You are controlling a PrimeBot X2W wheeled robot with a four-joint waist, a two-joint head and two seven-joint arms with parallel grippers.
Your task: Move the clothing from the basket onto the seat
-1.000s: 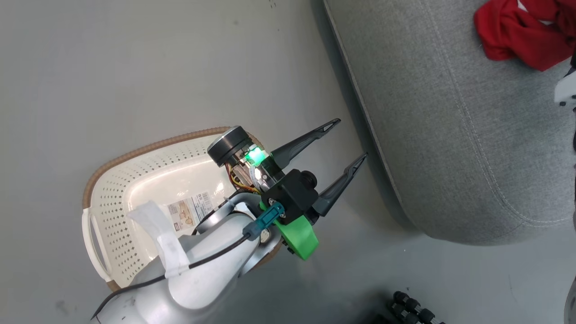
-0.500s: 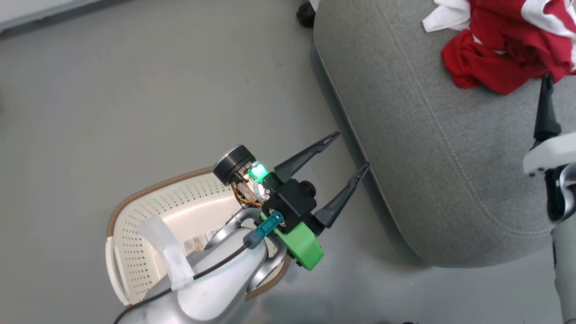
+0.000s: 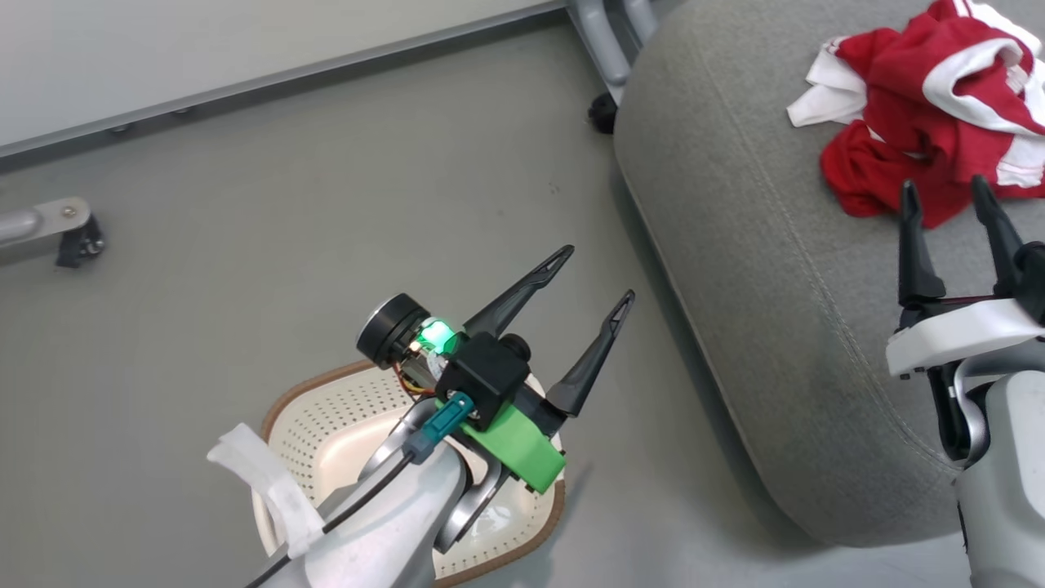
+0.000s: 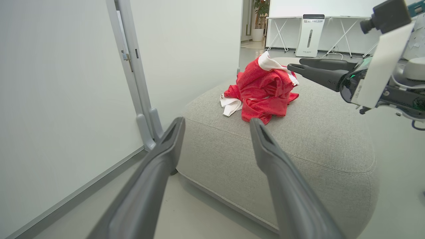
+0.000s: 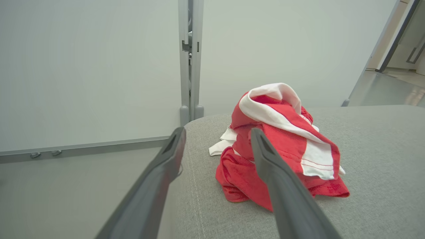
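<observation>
- Judging by how things lie, the job looks close to done: the clothing (image 3: 922, 147) sits in a crumpled red-and-white heap on top of the seat (image 3: 775, 310), well in from the seat's edge that faces the basket (image 3: 326, 404). None of it hangs over that edge.
- The right claw (image 3: 941, 186) is released, with its fingers spread and nothing between them. Its tips are at the near side of the heap, above the seat; whether they touch the cloth cannot be told.
- The left claw (image 3: 598, 273) is likewise released and empty. It hangs over the floor (image 3: 245, 245), between the basket and the seat's edge.
- The basket stands on the floor near the seat's rounded corner. The part of its inside that shows is bare, but the left forearm hides the rest.
- A good finish probably means drawing the right claw straight back from the heap with its fingers spread, so no fold catches on a tip.
- Soft cloth like this likely drags easily, so a snag could pull a sleeve toward the seat's edge.
- Before the task counts as done, the hidden part of the basket deserves a look once the left arm is out of the way.
</observation>
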